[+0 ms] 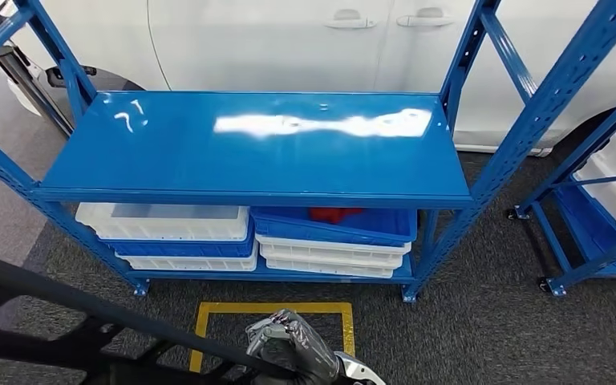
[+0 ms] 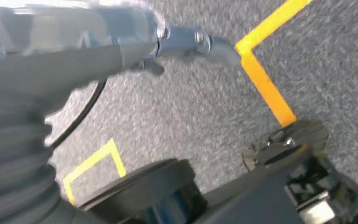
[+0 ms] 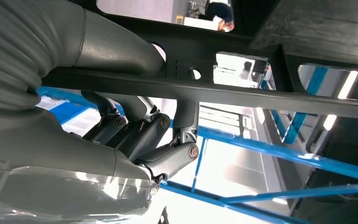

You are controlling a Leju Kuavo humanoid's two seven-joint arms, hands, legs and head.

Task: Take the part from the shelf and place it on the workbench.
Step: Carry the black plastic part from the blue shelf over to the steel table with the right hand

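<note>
A blue shelf [image 1: 257,148] stands on grey carpet [image 1: 465,321] marked with yellow tape [image 1: 273,308]. Its top board is bare. On its lower board sit 2 stacks of white and blue trays [image 1: 168,233], side by side.

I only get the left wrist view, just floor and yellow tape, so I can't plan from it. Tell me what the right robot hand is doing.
Observer: The right robot hand grips a bar of a black frame part.
Operator: Say what stands ahead of the robot.
Observer: A blue shelf rack, with stacked trays on its lower level.
Operator: Report anything inside those trays.
Observer: Something red lies in the top blue tray of the right-hand stack; I cannot tell what it is.
</note>
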